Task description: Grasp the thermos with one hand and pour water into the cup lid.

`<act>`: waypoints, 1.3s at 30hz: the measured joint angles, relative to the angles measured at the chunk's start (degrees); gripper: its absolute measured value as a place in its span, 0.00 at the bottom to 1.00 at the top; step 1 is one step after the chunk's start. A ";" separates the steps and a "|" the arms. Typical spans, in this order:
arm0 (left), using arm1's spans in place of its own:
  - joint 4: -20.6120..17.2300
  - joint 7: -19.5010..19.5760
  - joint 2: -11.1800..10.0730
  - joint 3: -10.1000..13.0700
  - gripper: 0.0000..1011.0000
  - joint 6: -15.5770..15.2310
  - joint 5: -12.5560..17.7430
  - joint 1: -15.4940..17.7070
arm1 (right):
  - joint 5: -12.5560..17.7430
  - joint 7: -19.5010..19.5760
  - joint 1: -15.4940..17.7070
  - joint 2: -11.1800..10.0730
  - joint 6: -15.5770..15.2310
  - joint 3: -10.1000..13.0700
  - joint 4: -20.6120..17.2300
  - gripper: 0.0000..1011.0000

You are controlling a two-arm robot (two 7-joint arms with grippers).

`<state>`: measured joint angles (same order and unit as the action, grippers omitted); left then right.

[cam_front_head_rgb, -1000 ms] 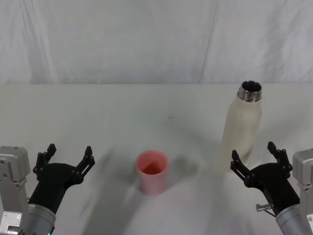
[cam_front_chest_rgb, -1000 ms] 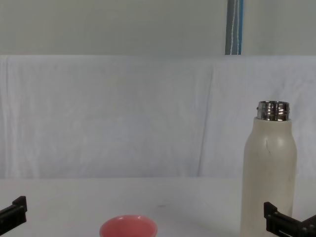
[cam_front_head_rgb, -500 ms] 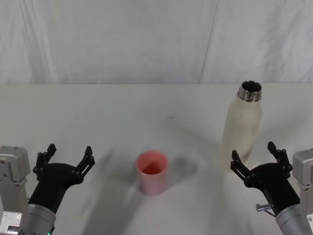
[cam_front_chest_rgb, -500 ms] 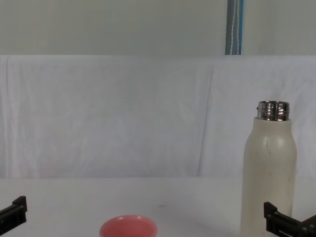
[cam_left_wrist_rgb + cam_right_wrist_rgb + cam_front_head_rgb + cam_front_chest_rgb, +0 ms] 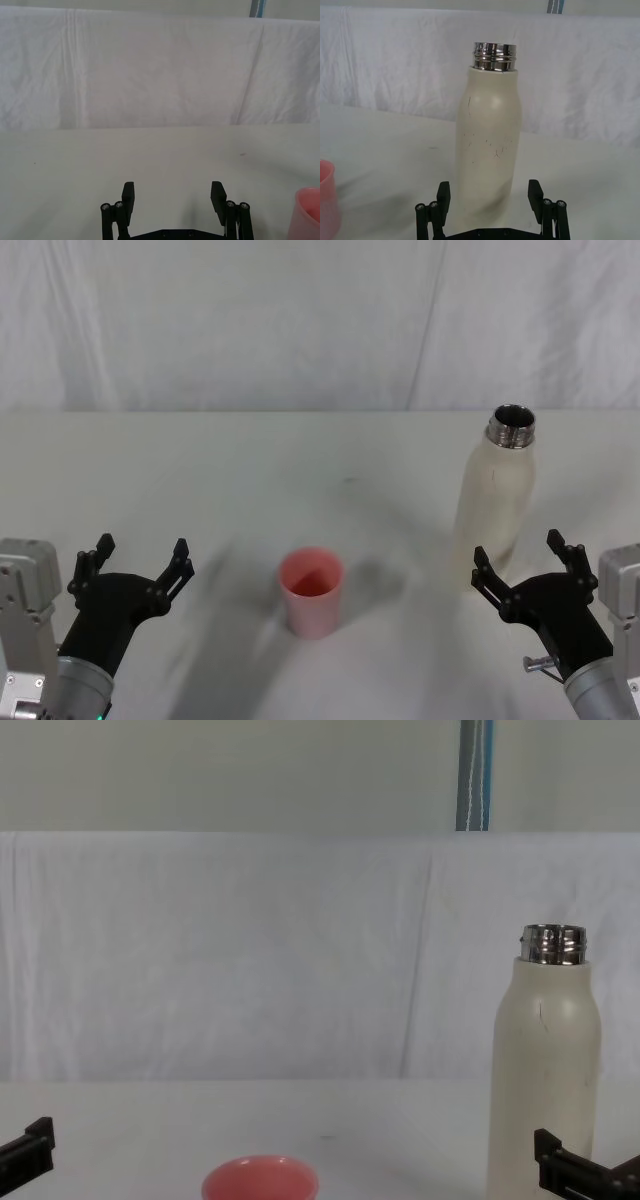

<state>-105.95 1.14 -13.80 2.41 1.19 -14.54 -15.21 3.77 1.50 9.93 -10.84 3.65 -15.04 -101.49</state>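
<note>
The right pincer [image 5: 528, 567] hangs low over the desk [image 5: 250, 470] with its fingers spread wide, holding nothing. The thermos [image 5: 495, 502] stands upright just ahead of it, apart from the fingers. The cup lid [image 5: 311, 592] sits between both pincers. The left pincer [image 5: 138, 562] is also wide open and empty.

Light is bright, even and diffuse over the white surface [image 5: 300, 460], with no harsh glare. Soft, smeared shadows spread on it around the cup lid [image 5: 311, 591], to both sides and toward the near edge, and a faint one lies beside the thermos [image 5: 495, 502]. The steel neck [image 5: 494, 56] carries small sharp highlights. All four views stay in focus, without visible edge distortion
</note>
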 joint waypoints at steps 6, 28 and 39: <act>0.00 0.00 0.00 0.00 0.99 0.00 0.00 0.00 | 0.00 0.00 0.00 0.00 0.00 0.00 0.00 0.99; 0.00 0.00 0.00 0.00 0.99 0.00 0.00 0.00 | 3.14 -7.47 -0.42 0.63 -0.02 3.31 -0.17 0.99; 0.00 0.00 0.00 0.00 0.99 0.00 0.00 0.00 | 5.03 -10.79 -1.99 0.92 -1.93 4.63 0.74 0.99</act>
<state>-105.95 1.14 -13.81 2.41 1.19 -14.54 -15.21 8.80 -9.29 7.93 -9.92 1.71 -10.42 -100.75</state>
